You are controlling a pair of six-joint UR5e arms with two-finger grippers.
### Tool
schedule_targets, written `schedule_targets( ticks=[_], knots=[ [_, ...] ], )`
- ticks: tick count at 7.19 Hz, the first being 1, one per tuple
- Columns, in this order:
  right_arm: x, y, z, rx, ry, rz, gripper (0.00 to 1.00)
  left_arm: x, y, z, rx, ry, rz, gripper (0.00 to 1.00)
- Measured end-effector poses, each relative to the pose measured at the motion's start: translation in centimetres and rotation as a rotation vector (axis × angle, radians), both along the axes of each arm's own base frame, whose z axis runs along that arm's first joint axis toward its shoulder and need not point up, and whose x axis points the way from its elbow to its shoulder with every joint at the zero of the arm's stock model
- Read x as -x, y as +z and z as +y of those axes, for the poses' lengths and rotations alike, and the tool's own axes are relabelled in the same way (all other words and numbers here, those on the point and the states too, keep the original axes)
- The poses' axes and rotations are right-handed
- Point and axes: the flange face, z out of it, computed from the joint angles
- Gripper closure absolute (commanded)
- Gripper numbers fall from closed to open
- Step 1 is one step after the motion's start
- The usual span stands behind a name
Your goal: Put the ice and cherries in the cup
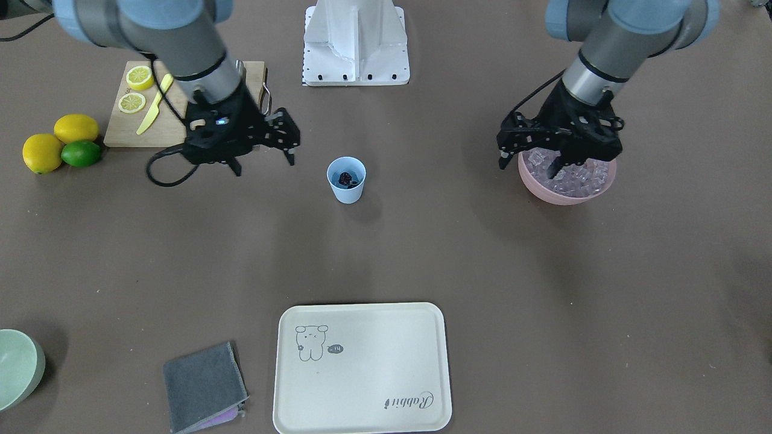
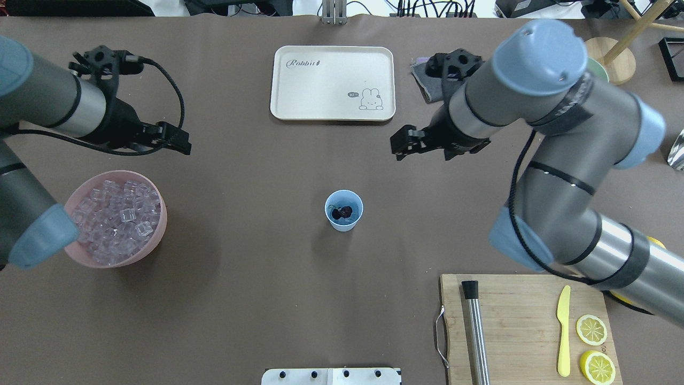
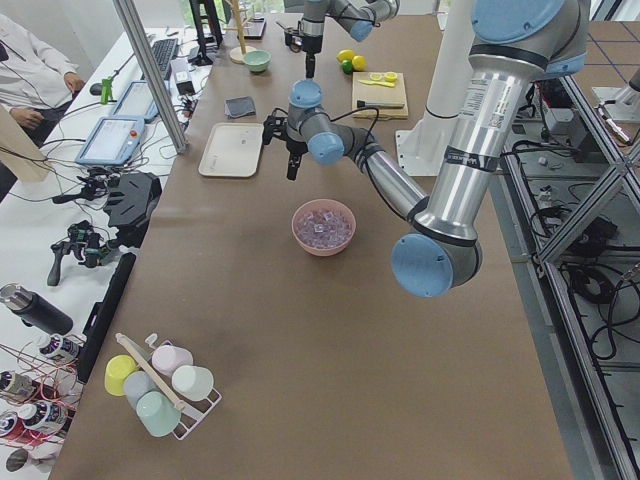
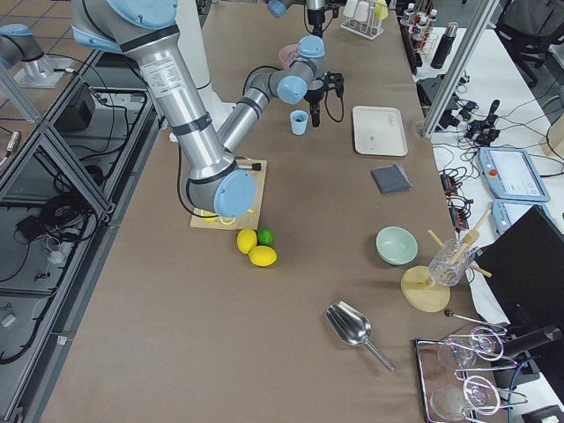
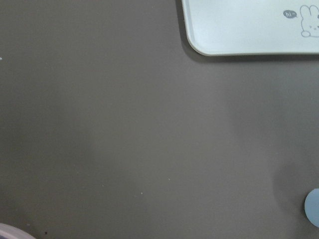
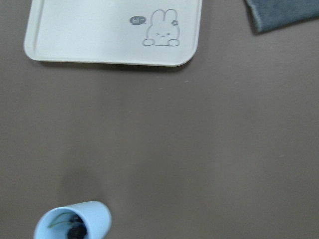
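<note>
The light-blue cup (image 1: 346, 181) stands upright at the table's middle, and it also shows in the overhead view (image 2: 344, 220). The dark cherries (image 1: 345, 178) lie inside it, as the overhead view (image 2: 342, 213) and the right wrist view (image 6: 75, 232) show. The ice (image 2: 115, 214) fills the pink bowl (image 2: 158, 235). My left gripper (image 1: 529, 166) is open and empty, held high by the bowl's rim (image 1: 564, 198). My right gripper (image 1: 264, 164) is open and empty, raised beside the cup and apart from it.
A cream tray (image 1: 362, 386) lies on the operators' side of the cup. A grey cloth (image 1: 202, 386) and a pale green bowl (image 1: 18, 367) lie near it. A cutting board (image 2: 513, 331) holds lemon slices, a yellow knife and a metal rod. Two lemons and a lime (image 1: 80, 153) sit beside it.
</note>
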Motion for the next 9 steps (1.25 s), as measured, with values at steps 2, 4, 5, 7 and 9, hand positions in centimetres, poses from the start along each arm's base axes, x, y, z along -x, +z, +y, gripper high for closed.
schedule_targets(
  ticks=[2,4,5,7,9],
  knots=[
    [-14.0,10.3,-3.6,-0.046,-0.040,0.062,0.00,10.4,8.8,-3.5,-0.020,0.019,-0.086,0.03],
    [-26.6,21.3,-4.2,-0.071,-0.038,0.157,0.00,18.5,18.4,-3.6,0.030,0.015,-0.183,0.03],
    [-32.1,26.3,-3.9,-0.067,-0.032,0.195,0.00,22.9,22.7,-2.4,0.039,0.018,-0.223,0.03],
    [-40.8,36.3,-2.8,-0.070,-0.078,0.260,0.00,31.9,28.9,0.3,0.081,0.010,-0.273,0.03],
    [-43.9,42.2,-2.3,-0.026,-0.104,0.275,0.00,36.3,30.3,1.6,0.131,-0.044,-0.273,0.03]
  ],
)
